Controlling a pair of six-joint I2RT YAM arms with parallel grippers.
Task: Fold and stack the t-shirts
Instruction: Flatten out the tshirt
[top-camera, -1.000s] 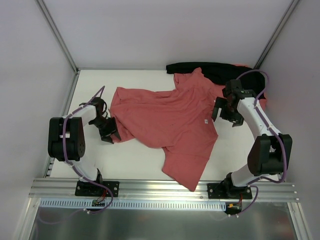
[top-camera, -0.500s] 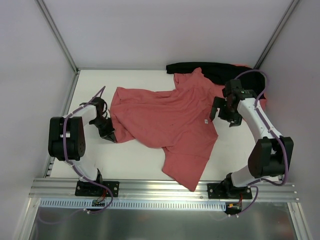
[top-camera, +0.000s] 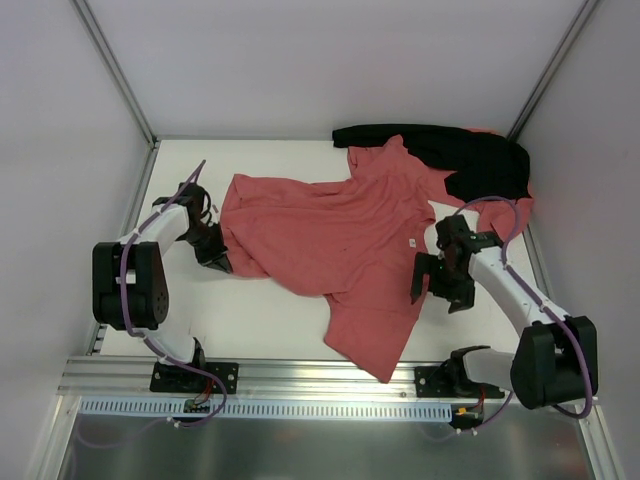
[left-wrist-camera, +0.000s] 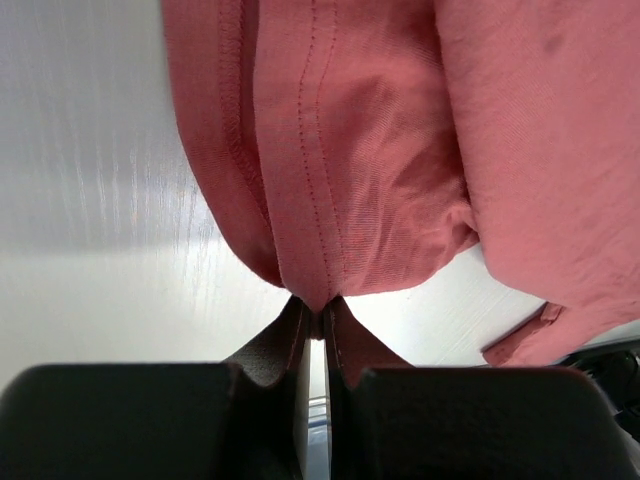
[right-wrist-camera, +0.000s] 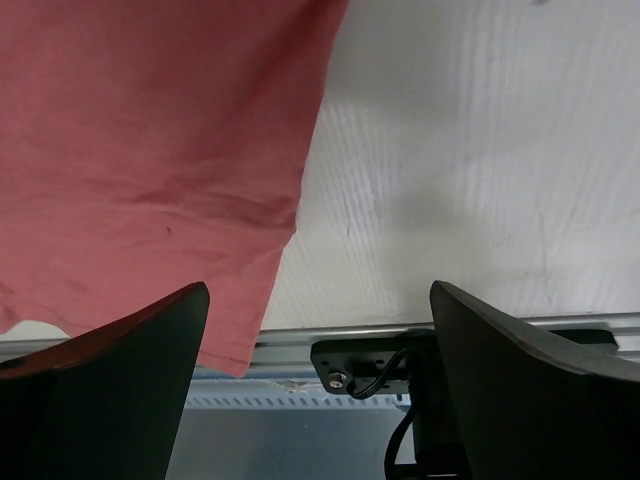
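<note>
T-shirt (top-camera: 340, 240) edge in clenched left end effector (left-wrist-camera: 320, 310); released right end effector (top-camera: 435, 295) beside.

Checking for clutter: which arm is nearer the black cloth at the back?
Right. The right arm is just in front of the black cloth; the left arm is across the table, jaws pinching the red shirt.

This is a robotics lab test cell, not a lived-in room. A bare white table (top-camera: 270, 320) is boxed in behind and on both sides by plain white panels (top-camera: 330, 60) held in aluminium posts (top-camera: 115, 70). Along the table's near edge runs an aluminium rail (top-camera: 330, 375). Two white-and-black arms (top-camera: 130, 285) are bolted to it and trail purple cables (top-camera: 178, 189). A slotted cable duct (top-camera: 300, 408) lies just in front.
</note>
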